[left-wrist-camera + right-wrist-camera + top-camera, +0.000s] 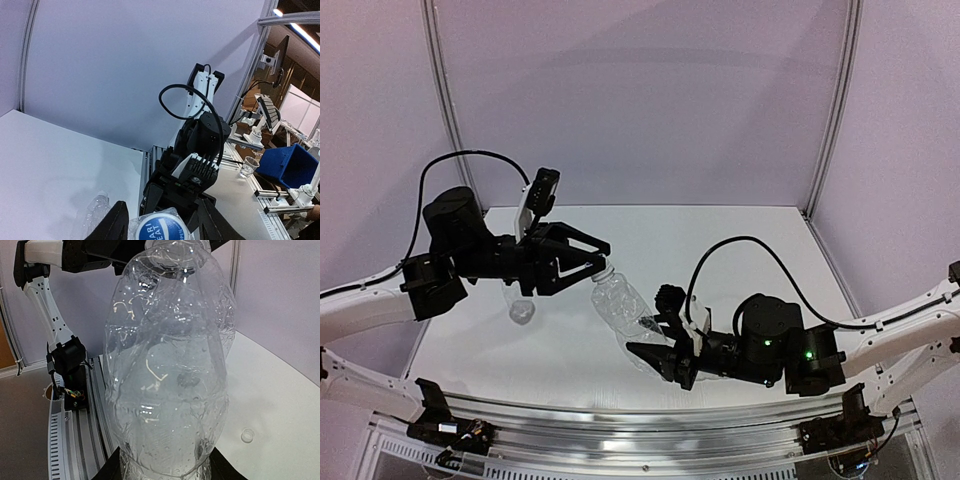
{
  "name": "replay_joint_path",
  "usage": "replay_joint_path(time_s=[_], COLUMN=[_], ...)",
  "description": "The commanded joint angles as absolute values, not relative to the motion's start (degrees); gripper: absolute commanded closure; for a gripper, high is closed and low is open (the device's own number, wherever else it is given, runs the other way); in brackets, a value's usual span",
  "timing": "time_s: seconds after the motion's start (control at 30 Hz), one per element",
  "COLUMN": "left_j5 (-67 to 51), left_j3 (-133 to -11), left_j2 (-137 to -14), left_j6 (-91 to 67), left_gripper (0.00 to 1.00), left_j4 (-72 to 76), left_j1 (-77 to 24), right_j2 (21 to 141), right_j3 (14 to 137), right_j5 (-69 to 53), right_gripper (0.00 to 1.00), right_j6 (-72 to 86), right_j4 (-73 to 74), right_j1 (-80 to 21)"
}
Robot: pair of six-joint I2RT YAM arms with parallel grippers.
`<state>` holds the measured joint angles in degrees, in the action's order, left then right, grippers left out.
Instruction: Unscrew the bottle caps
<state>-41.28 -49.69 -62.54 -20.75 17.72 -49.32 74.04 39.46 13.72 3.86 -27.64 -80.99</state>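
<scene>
**Nearly engaged: cap (pixel 160 227) inside the left tool (pixel 603 262)**

The right tool (pixel 660 360) clamped the base of the bottle (pixel 620 305), holding it off the counter (pixel 720 260) at centre frame, long axis slanting up-left. That upper-left end carried the cap, nearer the left arm, whose fingers (pixel 117 222) flanked it; whether they pinched it could not be told.

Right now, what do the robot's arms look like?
Both the left arm and the right arm have white tube-like links, chunky black joints and black pointed jaws. A black cable loops over each. Tiny green lights glow on the right one.
</scene>
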Motion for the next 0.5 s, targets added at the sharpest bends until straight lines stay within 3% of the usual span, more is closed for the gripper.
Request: replay_joint_path(time_s=[0.0,0.23,0.3,0.37,0.47], left_j5=[-42.4,-42.1,-40.4,-35.9,-21.1], left_j3=[-49.8,-50.1,-50.8,-51.9,-54.2], left_j2=[-63.2,-63.4,-63.7,-64.1,-64.5], left_j6=[-20.9,-21.0,-21.2,-22.4,-23.9], left_gripper=[0.54,0.85,0.87,0.86,0.86], left_j4=[18.6,18.2,16.7,14.6,7.5], left_j1=[-49.7,-49.7,-49.6,-49.8,-52.0], right_j2=[73.2,73.2,73.3,74.7,78.5], right_j3=[38.8,38.8,39.4,42.6,47.2], right_j5=[13.9,14.0,16.4,26.5,41.7], right_gripper=[0.55,0.56,0.57,0.6,0.64], right_j6=[3.4,3.3,3.3,5.2,7.2], right_j4=[-28.2,-28.2,-27.3,-22.6,-15.6], right_j1=[-81.0,-81.0,-81.1,-81.1,-81.2])
